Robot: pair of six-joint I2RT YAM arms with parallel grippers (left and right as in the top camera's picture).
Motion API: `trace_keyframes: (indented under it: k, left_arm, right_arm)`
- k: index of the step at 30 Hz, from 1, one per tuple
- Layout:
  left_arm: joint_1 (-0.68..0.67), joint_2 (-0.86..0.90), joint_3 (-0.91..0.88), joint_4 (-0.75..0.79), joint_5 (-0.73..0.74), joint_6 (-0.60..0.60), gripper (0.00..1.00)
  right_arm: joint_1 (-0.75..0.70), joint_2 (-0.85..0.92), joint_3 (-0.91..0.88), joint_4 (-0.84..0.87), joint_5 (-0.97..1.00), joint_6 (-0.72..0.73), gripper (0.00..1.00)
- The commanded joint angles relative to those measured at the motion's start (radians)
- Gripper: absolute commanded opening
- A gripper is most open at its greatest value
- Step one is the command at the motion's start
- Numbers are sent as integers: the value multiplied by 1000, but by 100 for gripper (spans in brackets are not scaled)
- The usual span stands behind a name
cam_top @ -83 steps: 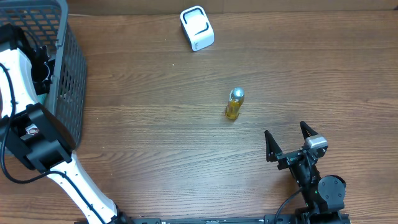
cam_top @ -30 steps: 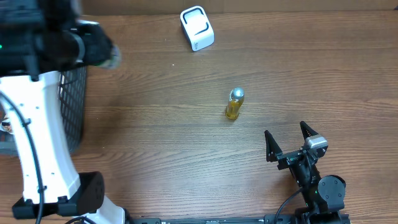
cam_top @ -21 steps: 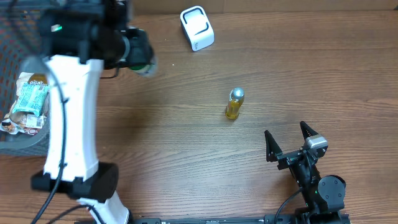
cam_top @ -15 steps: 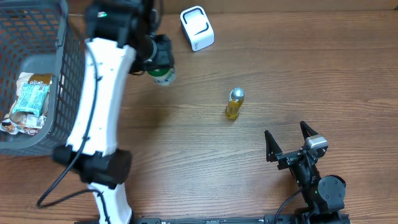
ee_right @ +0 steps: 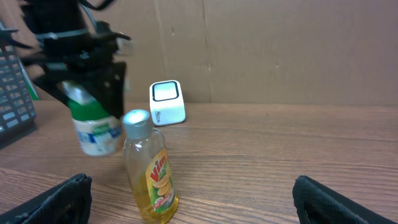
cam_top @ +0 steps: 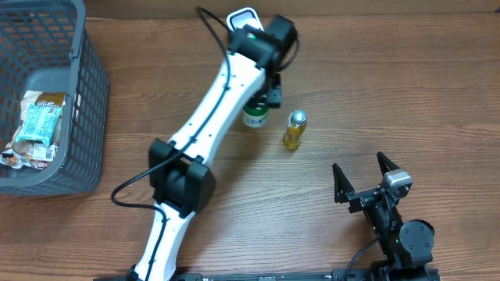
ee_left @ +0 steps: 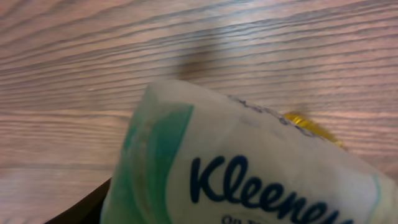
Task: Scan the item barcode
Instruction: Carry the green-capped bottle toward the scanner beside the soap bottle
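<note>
Overhead: the left end effector (cam_top: 264, 101) grips the Kleenex pack (cam_top: 255, 118) just beside the bottle (cam_top: 294, 129), scanner (cam_top: 241, 16) beyond it; the right end effector (cam_top: 358, 164) gapes empty; the basket (cam_top: 78, 94) far left of both holds snack packets (cam_top: 37, 125). Left wrist: only the pack's logo shows, so a hidden barcode may miss the scanner. Right wrist: a swing could topple the bottle.

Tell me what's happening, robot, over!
Left gripper holds Kleenex pack. Right gripper open, empty. Yellow bottle close beside pack, scanner beyond.

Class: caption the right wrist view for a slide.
Left gripper holds a green-and-white tissue pack beside a yellow Vim bottle, boxy white scanner behind.
</note>
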Motion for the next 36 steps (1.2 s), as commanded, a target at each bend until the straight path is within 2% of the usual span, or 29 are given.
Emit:
trace_keyframes:
  k: [1, 15, 36]
  left_arm:
    - [-6, 5, 9, 32, -51, -69, 31]
    - [-6, 5, 7, 57, -96, -99, 30]
    - [-11, -29, 8, -141, -123, -60, 20]
  right_arm:
    - [-2, -11, -11, 5, -5, -2, 100]
    - [-2, -11, -11, 4, -5, -2, 100]
    - [-2, -11, -11, 5, -5, -2, 100]
